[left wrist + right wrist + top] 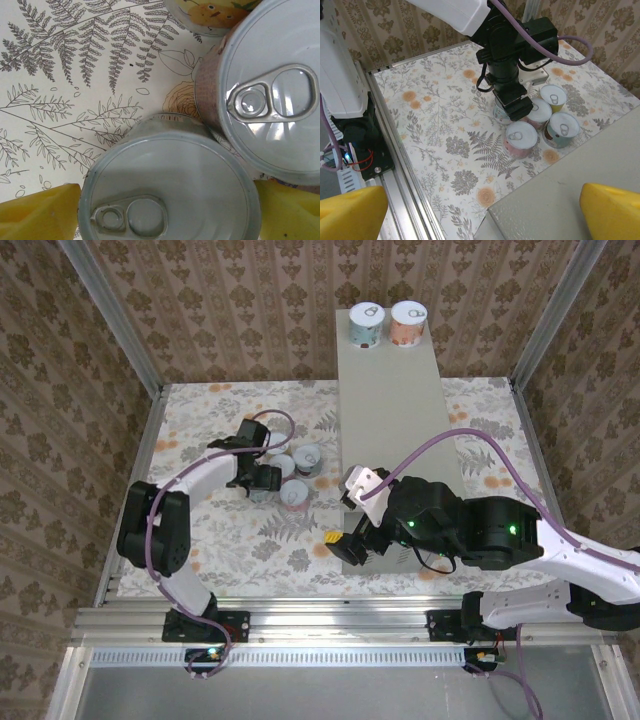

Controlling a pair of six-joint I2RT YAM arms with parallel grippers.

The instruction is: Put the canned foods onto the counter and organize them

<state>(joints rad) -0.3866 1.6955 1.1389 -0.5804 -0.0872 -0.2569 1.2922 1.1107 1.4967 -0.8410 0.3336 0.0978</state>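
Yellow-tipped and spread wide above the near end of the counter, the right gripper is holding nothing, apparently out of the other arm's way. On the floral floor beyond, we are seeing the left gripper straddling one can of four, pads flanking its lid; whether they are gripping we cannot tell. Two cans are standing paired at the counter's far end, likely starting a row. No writing is legible; one yellow label is showing a cartoon face.

I see a cream table printed with grey ferns and orange flowers, a plain light-grey box, a pink can, a teal can and a yellow can, all with silvery lids, and brown damask-patterned walls.
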